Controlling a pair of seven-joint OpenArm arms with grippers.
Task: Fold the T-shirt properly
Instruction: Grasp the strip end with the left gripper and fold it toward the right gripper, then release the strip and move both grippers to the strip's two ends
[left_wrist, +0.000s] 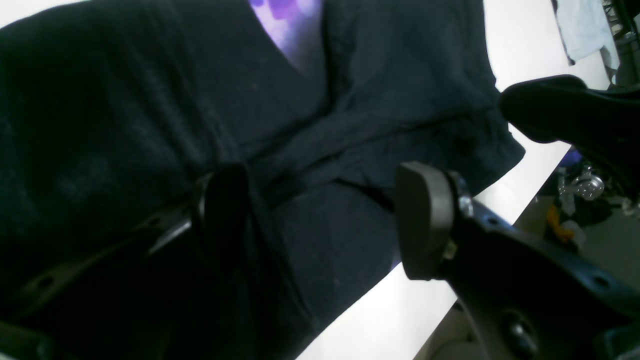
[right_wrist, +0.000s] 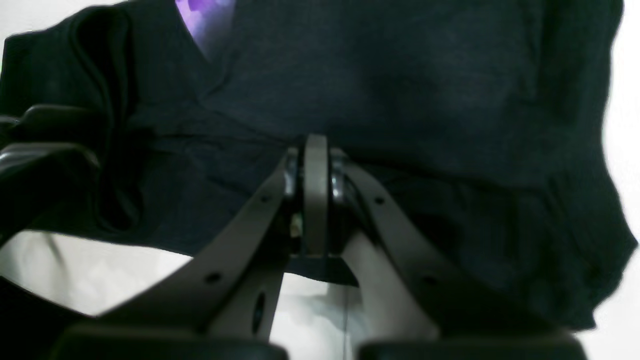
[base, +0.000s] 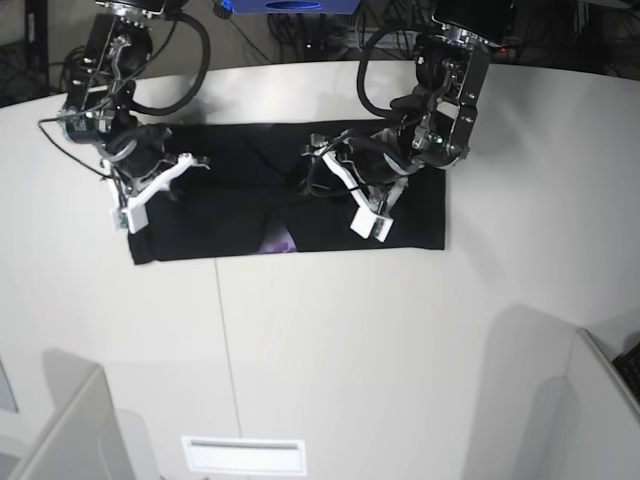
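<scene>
Black cloth T-shirt (base: 290, 210) on white worktop (base: 350, 340): right gripper (right_wrist: 316, 190) shut and empty above it; left gripper (left_wrist: 320, 215) spread. Regrasp squarely.

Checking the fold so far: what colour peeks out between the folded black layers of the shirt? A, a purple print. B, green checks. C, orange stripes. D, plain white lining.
A: a patch of purple print shows in the V-shaped gap where the black shirt layers meet, in both wrist views.
</scene>
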